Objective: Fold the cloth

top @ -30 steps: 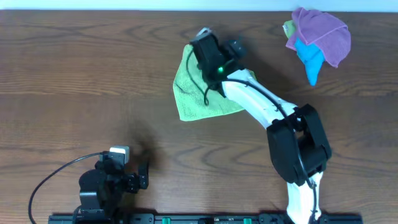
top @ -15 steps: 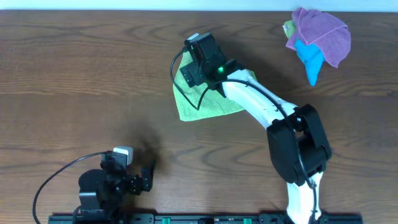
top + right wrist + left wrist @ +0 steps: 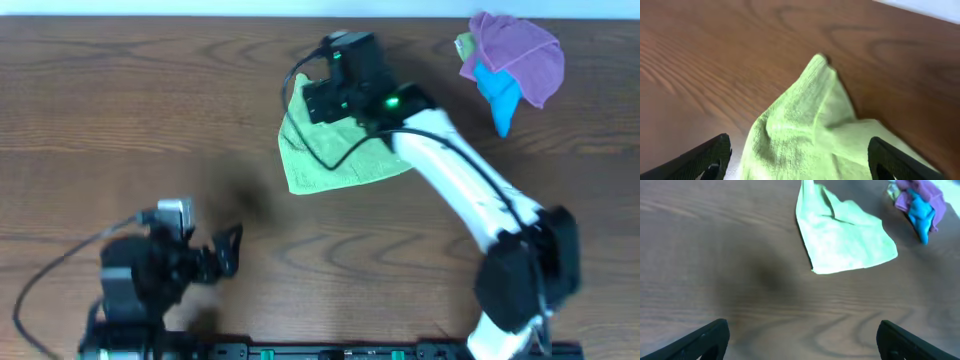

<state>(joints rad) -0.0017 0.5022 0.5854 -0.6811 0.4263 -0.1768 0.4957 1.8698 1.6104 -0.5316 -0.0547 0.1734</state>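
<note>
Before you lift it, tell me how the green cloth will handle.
The green cloth will probably droop limply: it lies creased and rumpled. It looks thin, so likely light. Its fuzzy weave suggests it won't slip easily.

My white and black right arm (image 3: 450, 170) hangs over the far half of the soft light green cloth (image 3: 335, 165). It blocks the way down from above there. The near edge of the cloth is bare and easy to reach. Between that edge and my left gripper (image 3: 800, 342), fingers spread wide, there is only flat brown wooden table (image 3: 130, 110). 1 heap of purple and blue rags (image 3: 510, 60) sits in the far right corner, well apart from the green cloth.
</note>
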